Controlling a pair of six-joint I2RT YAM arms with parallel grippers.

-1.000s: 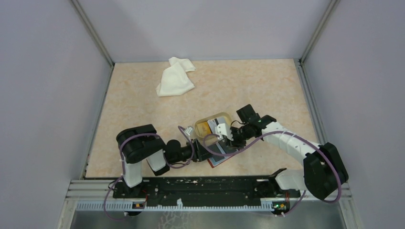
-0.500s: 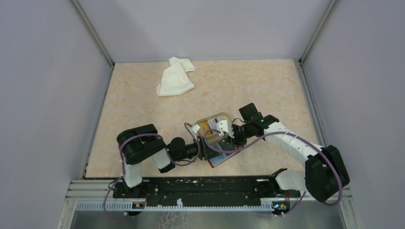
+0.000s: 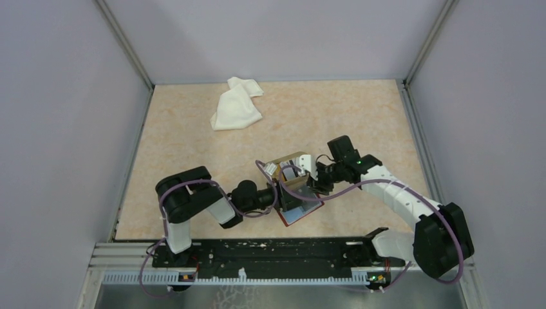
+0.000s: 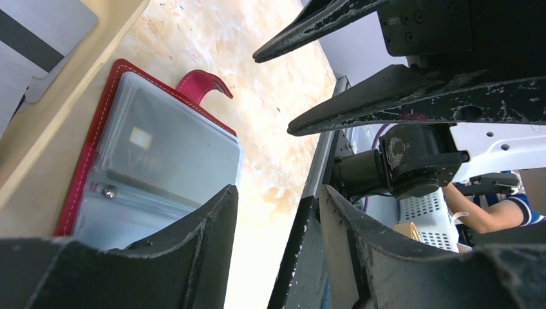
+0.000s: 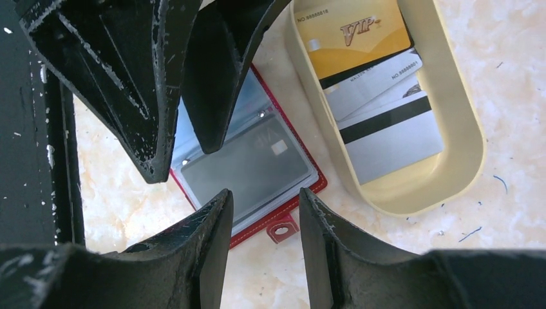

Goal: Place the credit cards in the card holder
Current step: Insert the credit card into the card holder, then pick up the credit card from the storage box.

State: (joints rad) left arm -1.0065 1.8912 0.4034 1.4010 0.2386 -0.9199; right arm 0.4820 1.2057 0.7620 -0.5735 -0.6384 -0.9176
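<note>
The red card holder (image 5: 257, 168) lies open on the table with a grey card in its clear pocket; it also shows in the top view (image 3: 301, 213) and the left wrist view (image 4: 154, 154). A yellow-orange card (image 5: 351, 32) and white/grey dark-striped cards (image 5: 389, 132) lie in the tan oval dish (image 5: 467, 138). My left gripper (image 4: 277, 193) is open and empty, its fingers (image 5: 138, 90) just above the holder. My right gripper (image 5: 265, 196) is open and empty above the holder's snap tab (image 5: 281, 229). In the top view both grippers meet over the holder, left (image 3: 286, 193), right (image 3: 309, 177).
The tan dish (image 3: 288, 161) sits directly behind the holder, with a narrow gap between them. A crumpled white cloth (image 3: 235, 107) lies at the back of the table, a little left of centre. Grey walls enclose the table on three sides. The black base rail (image 3: 277, 248) runs along the near edge.
My left arm has stretched to the right, bringing its gripper over the open card holder. My right gripper has shifted slightly up and back. Both stay open.
</note>
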